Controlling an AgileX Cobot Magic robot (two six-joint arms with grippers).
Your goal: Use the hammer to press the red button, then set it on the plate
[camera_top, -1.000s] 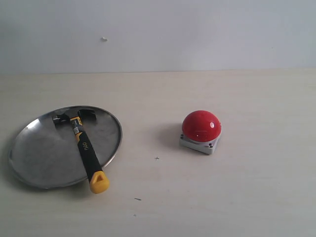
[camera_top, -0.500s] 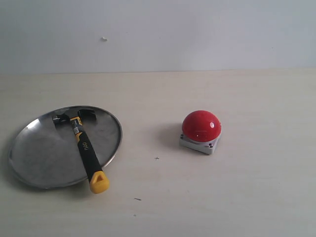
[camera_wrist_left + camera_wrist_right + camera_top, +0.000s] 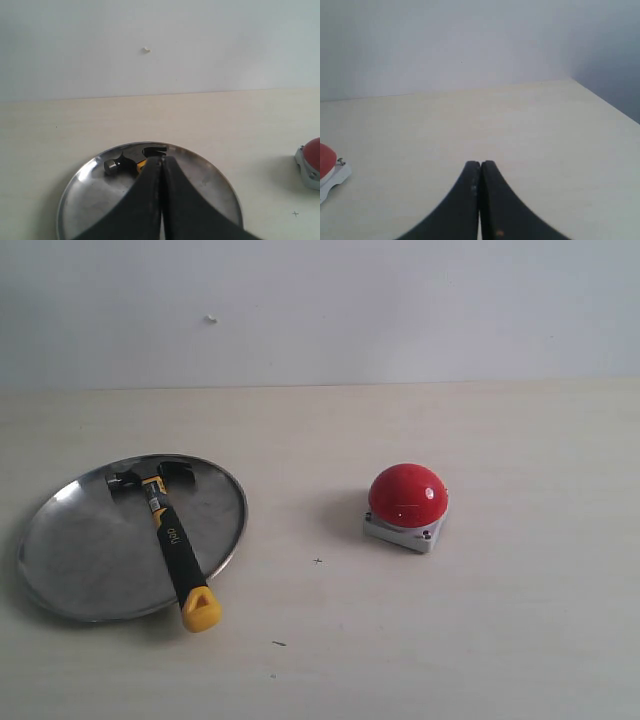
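Note:
The hammer [image 3: 172, 540] lies on the silver plate [image 3: 80, 560] at the left, its dark head [image 3: 140, 478] near the far rim and its yellow end [image 3: 201, 611] hanging over the near rim. The red button [image 3: 407, 494] sits on its grey base right of centre. Neither arm shows in the exterior view. In the left wrist view my left gripper [image 3: 160, 161] is shut and empty, raised in front of the plate [image 3: 210, 180] and hiding most of the hammer [image 3: 125, 162]. My right gripper [image 3: 480, 165] is shut and empty over bare table, the red button [image 3: 325, 159] off to one side.
A pale wooden table [image 3: 520, 640] runs back to a white wall [image 3: 400, 310]. The right wrist view shows the table's edge [image 3: 605, 102] beside the right gripper. A small cross mark [image 3: 318, 561] sits between plate and button.

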